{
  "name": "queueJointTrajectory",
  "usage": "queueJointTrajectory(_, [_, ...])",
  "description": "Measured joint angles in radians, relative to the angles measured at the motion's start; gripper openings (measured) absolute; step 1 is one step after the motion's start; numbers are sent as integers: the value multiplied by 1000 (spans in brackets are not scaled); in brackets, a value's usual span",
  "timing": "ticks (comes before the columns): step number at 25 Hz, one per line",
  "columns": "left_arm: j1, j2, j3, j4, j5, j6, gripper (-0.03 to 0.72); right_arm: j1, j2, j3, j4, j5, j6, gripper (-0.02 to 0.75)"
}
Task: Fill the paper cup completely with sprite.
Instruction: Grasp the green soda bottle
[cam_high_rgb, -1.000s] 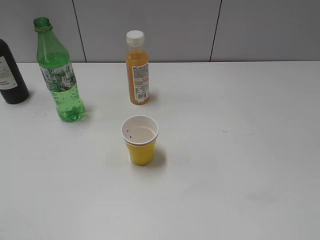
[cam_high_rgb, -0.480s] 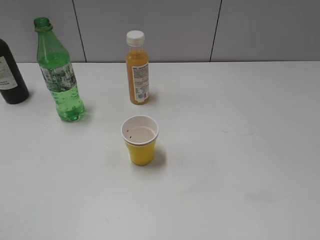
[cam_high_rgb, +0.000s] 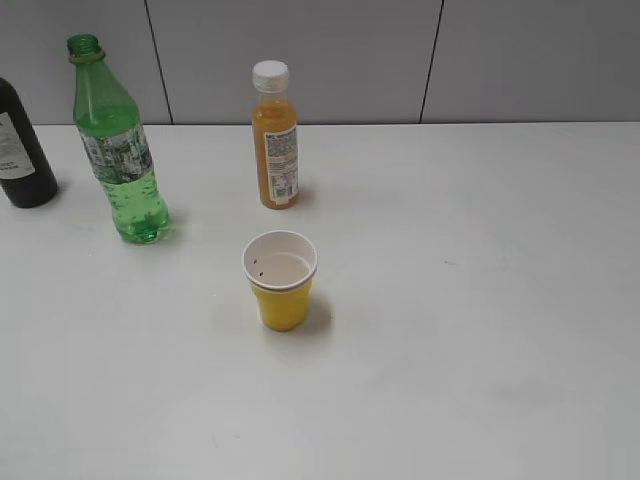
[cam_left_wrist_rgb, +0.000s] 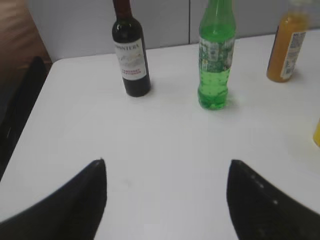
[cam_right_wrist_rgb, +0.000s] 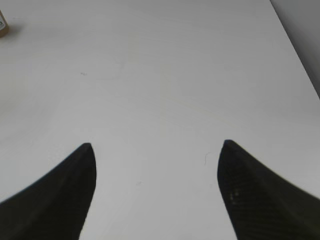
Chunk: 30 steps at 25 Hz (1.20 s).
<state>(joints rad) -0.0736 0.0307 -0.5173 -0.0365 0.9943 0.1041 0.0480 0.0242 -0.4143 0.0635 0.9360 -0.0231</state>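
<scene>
Sprite bottle (cam_high_rgb: 120, 150) upright, uncapped, left rear of tabletop (cam_high_rgb: 480, 300), paper cup (cam_high_rgb: 280, 280) centre; left gripper (cam_left_wrist_rgb: 167, 165) and right gripper (cam_right_wrist_rgb: 155, 147) both spread wide, empty; thin plastic likely flexes, so grip mid-body at the label, gently.

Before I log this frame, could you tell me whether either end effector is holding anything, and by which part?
Nothing is held: the left end effector and right end effector are both open over bare table.
</scene>
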Motion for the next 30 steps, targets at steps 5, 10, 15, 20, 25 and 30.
queueJointTrajectory(5, [0,97,-2,-34,-232,0,575,0,0,0,0,0,0,585])
queueJointTrajectory(10, [0,244,55,-58,-515,0,575,0,0,0,0,0,0,585])
queueJointTrajectory(15, [0,386,128,-99,-790,0,575,0,0,0,0,0,0,585])
queueJointTrajectory(20, [-7,554,162,-101,-1001,0,575,0,0,0,0,0,0,585])
queueJointTrajectory(25, [-74,749,166,-103,-1176,0,575,0,0,0,0,0,0,585])
queueJointTrajectory(30, [-148,945,166,-98,-1353,0,575,0,0,0,0,0,0,585])
